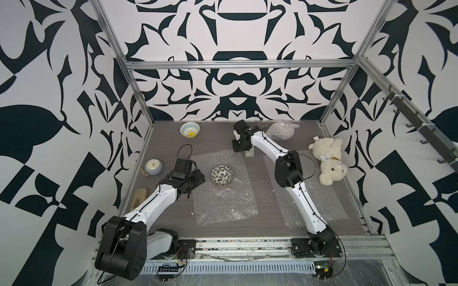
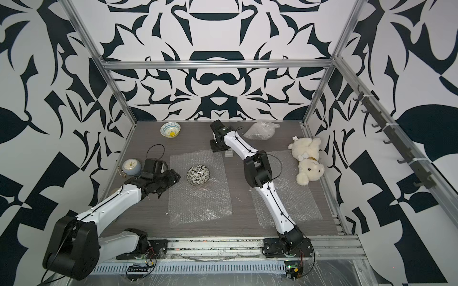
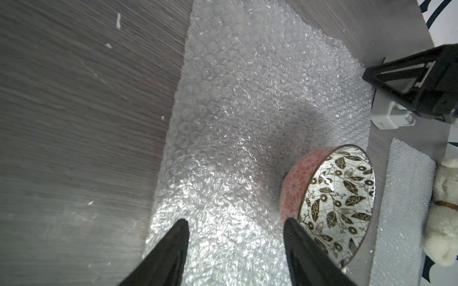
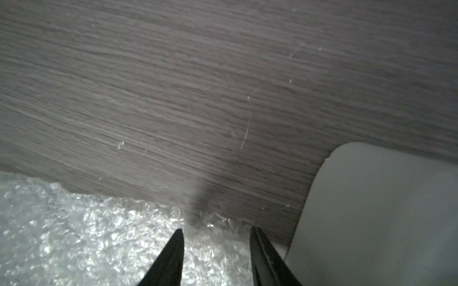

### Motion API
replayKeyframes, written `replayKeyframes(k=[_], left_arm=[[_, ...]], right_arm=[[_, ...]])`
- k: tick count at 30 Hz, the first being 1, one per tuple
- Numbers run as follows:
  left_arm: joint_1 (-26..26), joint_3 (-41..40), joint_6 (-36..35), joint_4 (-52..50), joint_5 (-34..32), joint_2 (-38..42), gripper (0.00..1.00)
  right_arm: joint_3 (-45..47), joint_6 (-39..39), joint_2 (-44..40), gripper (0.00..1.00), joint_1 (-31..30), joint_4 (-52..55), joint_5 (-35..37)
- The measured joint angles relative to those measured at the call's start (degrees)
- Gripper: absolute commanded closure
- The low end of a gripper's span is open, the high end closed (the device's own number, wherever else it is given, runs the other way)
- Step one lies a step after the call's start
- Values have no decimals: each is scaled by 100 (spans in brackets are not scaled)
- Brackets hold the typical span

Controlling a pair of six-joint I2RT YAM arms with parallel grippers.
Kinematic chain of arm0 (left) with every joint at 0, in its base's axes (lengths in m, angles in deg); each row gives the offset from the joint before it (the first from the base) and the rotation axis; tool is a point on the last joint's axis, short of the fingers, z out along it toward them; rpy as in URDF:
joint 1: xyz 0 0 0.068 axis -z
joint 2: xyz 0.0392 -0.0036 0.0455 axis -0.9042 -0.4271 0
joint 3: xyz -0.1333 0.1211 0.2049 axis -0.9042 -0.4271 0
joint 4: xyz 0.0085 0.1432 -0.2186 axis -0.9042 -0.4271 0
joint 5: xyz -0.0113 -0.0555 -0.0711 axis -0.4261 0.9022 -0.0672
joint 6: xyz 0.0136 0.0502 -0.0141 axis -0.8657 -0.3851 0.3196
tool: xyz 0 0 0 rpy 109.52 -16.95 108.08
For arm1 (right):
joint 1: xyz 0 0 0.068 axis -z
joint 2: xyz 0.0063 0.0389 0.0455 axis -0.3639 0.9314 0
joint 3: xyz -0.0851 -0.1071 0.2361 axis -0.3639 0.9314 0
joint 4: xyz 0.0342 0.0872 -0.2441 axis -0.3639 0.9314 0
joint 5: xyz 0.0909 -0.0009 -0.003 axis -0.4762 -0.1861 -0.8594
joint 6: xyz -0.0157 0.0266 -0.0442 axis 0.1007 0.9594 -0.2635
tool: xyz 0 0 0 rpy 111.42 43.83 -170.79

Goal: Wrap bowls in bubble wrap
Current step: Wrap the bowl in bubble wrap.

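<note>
1 bundle (image 1: 281, 130) looks wrapped; the floral bowl (image 1: 221, 175) sits on a flat sheet (image 1: 223, 200), the blue bowl (image 1: 189, 129) on bare table (image 1: 218, 138). Left claw (image 3: 235, 232) and right claw (image 4: 215, 231) gape empty.

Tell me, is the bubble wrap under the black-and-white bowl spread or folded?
Spread. The bubble wrap lies flat, no edge turned over the black-and-white bowl, which sits uncovered on it.

Parted jaws hang over bubble wrap (image 4: 74, 235) beside pale block (image 4: 376, 213).
</note>
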Motion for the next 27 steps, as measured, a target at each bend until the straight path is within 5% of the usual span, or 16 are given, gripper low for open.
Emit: replayKeyframes(k=[6, 16, 27], left_arm=[[7, 13, 0, 57, 7, -68, 35], [26, 22, -2, 61, 7, -111, 35], [155, 153, 2, 118, 0, -269, 35]], right_arm=[[2, 28, 0, 57, -52, 81, 17], [470, 98, -203, 91, -79, -61, -13], [623, 17, -780, 95, -234, -63, -323]])
